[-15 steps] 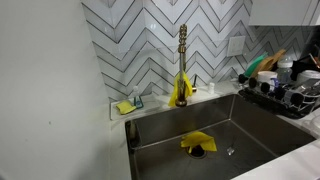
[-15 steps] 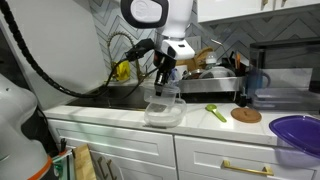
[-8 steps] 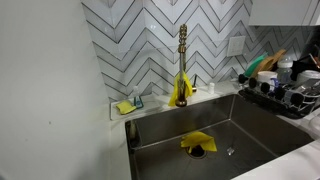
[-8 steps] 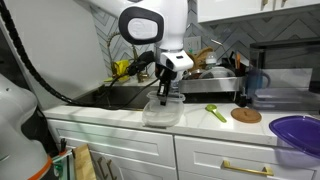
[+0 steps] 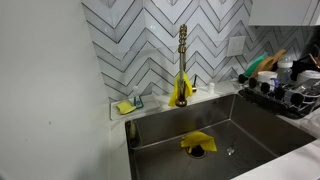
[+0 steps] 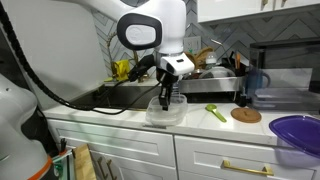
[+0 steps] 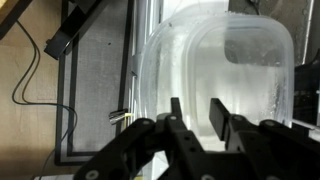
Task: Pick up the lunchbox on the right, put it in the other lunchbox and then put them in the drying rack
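Wrist view: the gripper hangs right over the clear lunchbox, fingers a little spread with a gap showing between them, pinching nothing. In an exterior view the lunchbox sits on the white counter beside the sink, short of the drying rack

In an exterior view the camera sat close above the stainless steel sink basin, facing the grey chevron-tiled wall. In an exterior view from farther back it faced the white cabinet fronts. Both exterior views shared the black wire drying rack. My wrist camera looked down past my pincer.
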Controlling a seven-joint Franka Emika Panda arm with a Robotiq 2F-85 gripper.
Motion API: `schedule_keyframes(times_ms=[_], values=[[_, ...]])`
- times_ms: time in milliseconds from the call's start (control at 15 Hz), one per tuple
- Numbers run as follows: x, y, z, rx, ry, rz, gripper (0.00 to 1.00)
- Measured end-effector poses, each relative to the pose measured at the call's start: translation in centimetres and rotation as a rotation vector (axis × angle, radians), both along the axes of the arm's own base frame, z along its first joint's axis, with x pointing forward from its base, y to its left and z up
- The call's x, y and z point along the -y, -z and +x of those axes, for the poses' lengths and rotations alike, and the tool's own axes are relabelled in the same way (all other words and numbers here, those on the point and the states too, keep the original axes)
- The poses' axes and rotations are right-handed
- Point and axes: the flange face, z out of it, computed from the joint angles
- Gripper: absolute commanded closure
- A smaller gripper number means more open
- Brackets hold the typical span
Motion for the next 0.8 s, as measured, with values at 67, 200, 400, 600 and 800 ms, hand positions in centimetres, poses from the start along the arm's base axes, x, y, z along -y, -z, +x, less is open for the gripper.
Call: schedule_keyframes(times_ms=[67,200,400,600,800], values=[[0.1,-0.1,0.0,0.005,-0.005,-0.001,0.24],[0.3,-0.5,-0.1,0.018,-0.016,-0.003,0.09],[1.0,-0.7,-0.4,0.019,-0.021,-0.019,0.0],[1.6,-0.6,-0.7,0.016,-0.044,-0.039,0.0],[1.8,-0.2,-0.7,0.011,-0.071,-0.046,0.01]])
